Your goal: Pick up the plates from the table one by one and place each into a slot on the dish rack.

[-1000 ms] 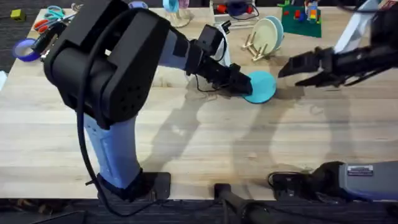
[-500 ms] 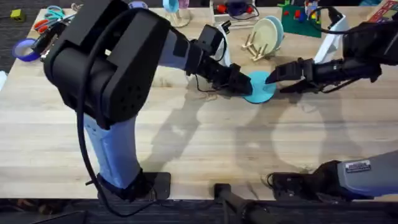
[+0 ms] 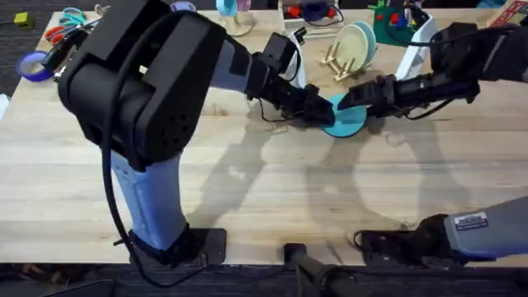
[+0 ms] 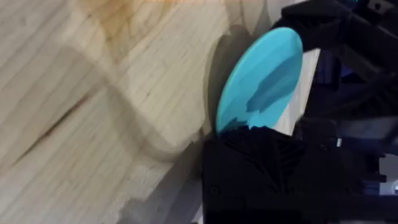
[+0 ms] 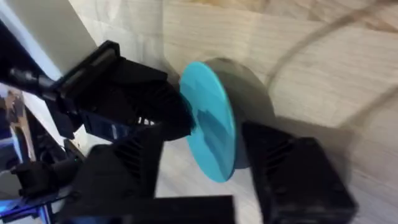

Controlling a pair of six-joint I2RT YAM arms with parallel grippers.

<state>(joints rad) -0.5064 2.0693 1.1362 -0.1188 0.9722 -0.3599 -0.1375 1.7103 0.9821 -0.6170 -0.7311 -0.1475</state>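
Teal plate (image 3: pixel 346 115), upper centre-right, tilted on edge: left gripper (image 3: pixel 323 110) clenched on its left rim, right gripper (image 3: pixel 353 96) straddling its right rim, jaws released

Along the table's far edge sit orange- and teal-handled scissors (image 3: pixel 63 23) and a roll of purple tape (image 3: pixel 35 64) at the far left, with colourful toy blocks (image 3: pixel 399 20) at the far right.
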